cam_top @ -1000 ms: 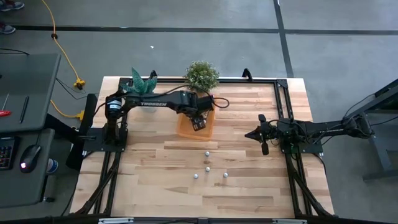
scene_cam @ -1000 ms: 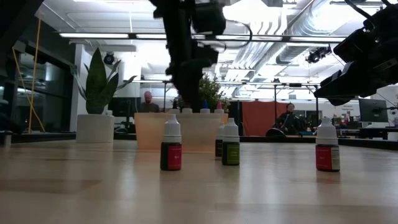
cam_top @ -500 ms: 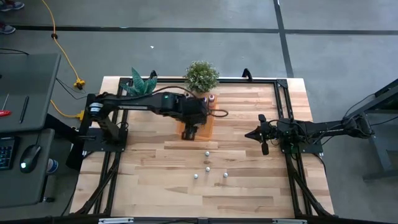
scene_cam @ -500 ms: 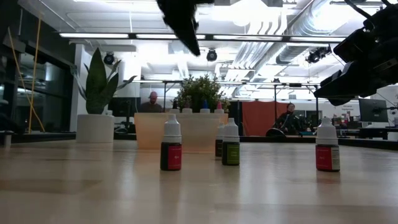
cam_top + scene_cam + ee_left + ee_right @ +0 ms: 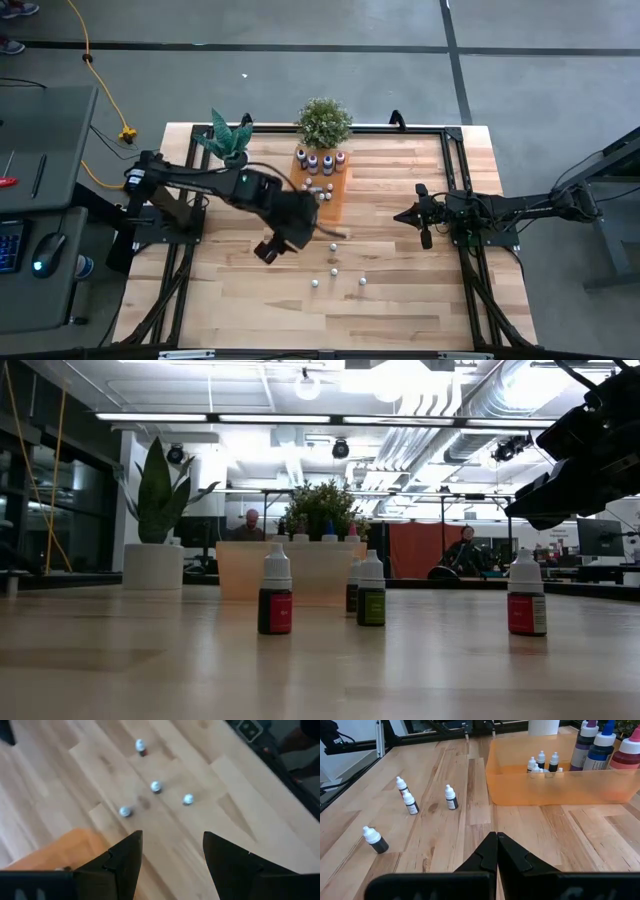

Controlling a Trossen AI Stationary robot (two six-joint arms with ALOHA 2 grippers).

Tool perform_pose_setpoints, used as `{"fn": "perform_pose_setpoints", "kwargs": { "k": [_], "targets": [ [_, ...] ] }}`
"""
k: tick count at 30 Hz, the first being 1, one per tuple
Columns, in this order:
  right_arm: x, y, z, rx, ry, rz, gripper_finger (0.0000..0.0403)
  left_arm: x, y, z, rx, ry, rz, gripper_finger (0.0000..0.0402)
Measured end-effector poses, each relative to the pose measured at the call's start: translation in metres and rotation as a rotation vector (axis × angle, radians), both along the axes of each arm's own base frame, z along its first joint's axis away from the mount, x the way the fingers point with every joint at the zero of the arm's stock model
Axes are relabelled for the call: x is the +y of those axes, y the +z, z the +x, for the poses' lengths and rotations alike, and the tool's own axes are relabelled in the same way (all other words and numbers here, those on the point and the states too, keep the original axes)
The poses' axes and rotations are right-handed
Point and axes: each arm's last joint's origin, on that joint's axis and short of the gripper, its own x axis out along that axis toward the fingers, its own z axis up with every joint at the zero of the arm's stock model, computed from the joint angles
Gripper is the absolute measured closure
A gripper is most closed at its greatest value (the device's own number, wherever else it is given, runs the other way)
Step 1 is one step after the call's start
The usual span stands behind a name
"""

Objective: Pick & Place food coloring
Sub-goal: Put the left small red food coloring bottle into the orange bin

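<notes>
From where I stand, nothing can be read: the little bottles [image 5: 275, 595] on the desk [image 5: 320, 660] carry dark labels too small to make out, and no brand shows on either arm.

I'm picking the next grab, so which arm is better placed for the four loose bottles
Left. Its open, empty gripper hangs just beside the loose bottles. The right gripper is shut and waits by the table's right edge.

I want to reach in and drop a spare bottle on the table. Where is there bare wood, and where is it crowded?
Bare wood lies between the four loose bottles and the near table edge, and between them and the right gripper. It is crowded around the orange tray and where the left gripper hangs open beside it.
</notes>
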Motion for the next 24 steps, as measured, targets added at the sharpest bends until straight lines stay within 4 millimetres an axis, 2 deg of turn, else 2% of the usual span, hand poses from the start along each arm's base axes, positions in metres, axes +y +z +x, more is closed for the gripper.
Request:
{"fn": "perform_pose_setpoints", "kwargs": {
  "k": [3, 11, 17, 24],
  "targets": [
    [0.000, 0.000, 0.000, 0.000, 0.000, 0.000, 0.0402, -0.017, -0.008, 0.000, -0.012, -0.043, -0.008, 0.0199],
    [0.000, 0.000, 0.000, 0.000, 0.000, 0.000, 0.0402, -0.053, -0.062, 0.000, -0.029, -0.136, -0.001, 0.0199],
    [0.000, 0.000, 0.000, 0.000, 0.000, 0.000, 0.0402, -0.065, -0.098, -0.003, -0.067, -0.150, 0.030, 0.0199],
    [0.000, 0.000, 0.000, 0.000, 0.000, 0.000, 0.0402, -0.069, -0.127, -0.005, -0.096, -0.113, 0.025, 0.0199]
  ]
}}
